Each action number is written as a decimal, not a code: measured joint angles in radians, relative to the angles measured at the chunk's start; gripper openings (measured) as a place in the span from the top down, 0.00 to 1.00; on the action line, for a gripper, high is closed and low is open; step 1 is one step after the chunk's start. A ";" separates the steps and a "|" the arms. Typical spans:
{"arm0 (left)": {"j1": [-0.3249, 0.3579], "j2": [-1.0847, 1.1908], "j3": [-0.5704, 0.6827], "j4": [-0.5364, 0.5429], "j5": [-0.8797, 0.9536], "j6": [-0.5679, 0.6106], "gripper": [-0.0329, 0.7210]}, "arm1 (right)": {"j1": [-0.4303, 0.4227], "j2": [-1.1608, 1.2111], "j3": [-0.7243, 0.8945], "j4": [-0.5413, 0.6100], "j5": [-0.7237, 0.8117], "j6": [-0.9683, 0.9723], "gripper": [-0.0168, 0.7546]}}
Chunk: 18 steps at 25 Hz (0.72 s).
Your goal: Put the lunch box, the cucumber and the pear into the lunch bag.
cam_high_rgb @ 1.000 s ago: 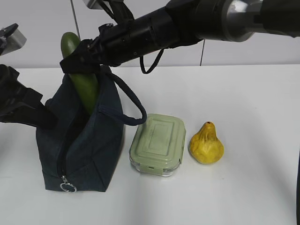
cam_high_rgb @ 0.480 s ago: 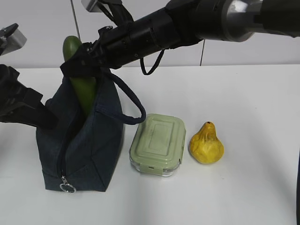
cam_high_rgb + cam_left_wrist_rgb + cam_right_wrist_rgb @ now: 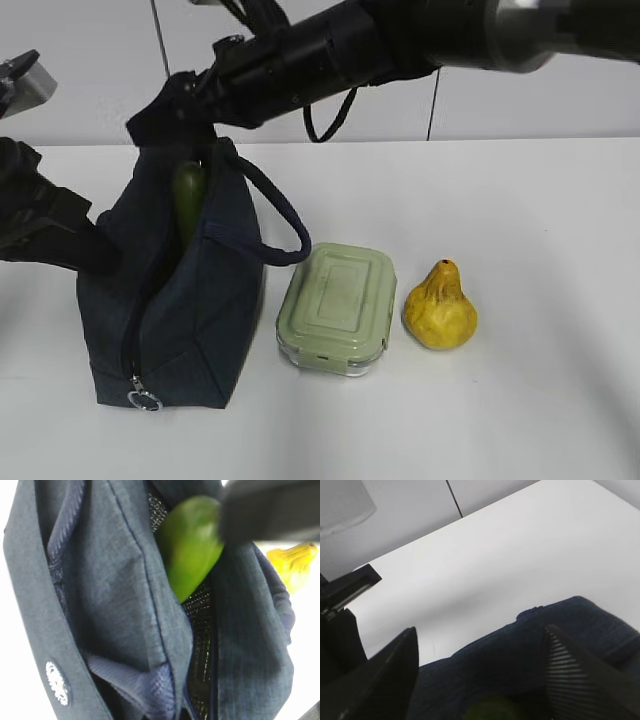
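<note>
1 cucumber [image 3: 189, 196] has dropped deeper into the open lunch bag [image 3: 190, 320] since earlier. Right gripper [image 3: 480, 670] above gapes, empty; left gripper's state can't be seen, reportedly closed.

Cucumber [image 3: 189, 198] dropped deeper into lunch bag [image 3: 190, 320]; right gripper [image 3: 480, 675] apparently opened, still just above it.

The lunch bag's [image 3: 175, 300] mouth is blocked by the upright cucumber [image 3: 189, 200] and the right gripper [image 3: 170, 110] above. Worktop [image 3: 540, 230] at three o'clock lies free.
</note>
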 joint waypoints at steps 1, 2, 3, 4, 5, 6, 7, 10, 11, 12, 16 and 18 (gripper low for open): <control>0.000 0.000 0.000 0.000 0.000 0.000 0.95 | -0.012 -0.015 -0.001 -0.017 0.000 0.025 0.23; 0.000 0.000 0.000 0.000 0.000 0.000 0.95 | -0.026 -0.028 -0.003 -0.037 0.000 0.050 0.23; 0.000 0.000 0.000 0.000 0.000 0.000 0.95 | -0.047 -0.042 -0.003 -0.066 -0.002 0.081 0.23; 0.000 0.000 0.000 0.000 0.000 0.000 0.95 | -0.073 -0.061 -0.006 -0.117 -0.002 0.142 0.23; 0.000 0.000 0.000 0.000 0.000 0.000 0.95 | -0.097 -0.073 -0.007 -0.158 0.000 0.198 0.23; 0.000 0.000 0.000 0.001 0.000 0.000 0.95 | -0.128 -0.081 -0.007 -0.216 0.008 0.275 0.23; 0.000 0.000 0.000 0.001 0.000 0.000 0.95 | -0.163 -0.092 -0.008 -0.283 0.024 0.358 0.23; 0.000 0.000 0.000 0.001 0.000 0.000 0.96 | -0.235 -0.096 -0.010 -0.512 0.127 0.586 0.23; 0.000 0.000 0.000 0.001 0.000 0.000 0.96 | -0.245 -0.096 -0.010 -0.588 0.169 0.647 0.23; 0.000 0.000 0.000 0.001 0.000 0.000 0.96 | -0.251 -0.096 -0.010 -0.682 0.228 0.732 0.23; 0.000 0.000 0.000 0.002 -0.001 0.000 0.96 | -0.251 -0.096 -0.010 -0.967 0.372 0.934 0.23; 0.000 0.000 0.000 0.004 -0.001 0.000 0.96 | -0.251 -0.096 -0.010 -1.013 0.384 0.978 0.23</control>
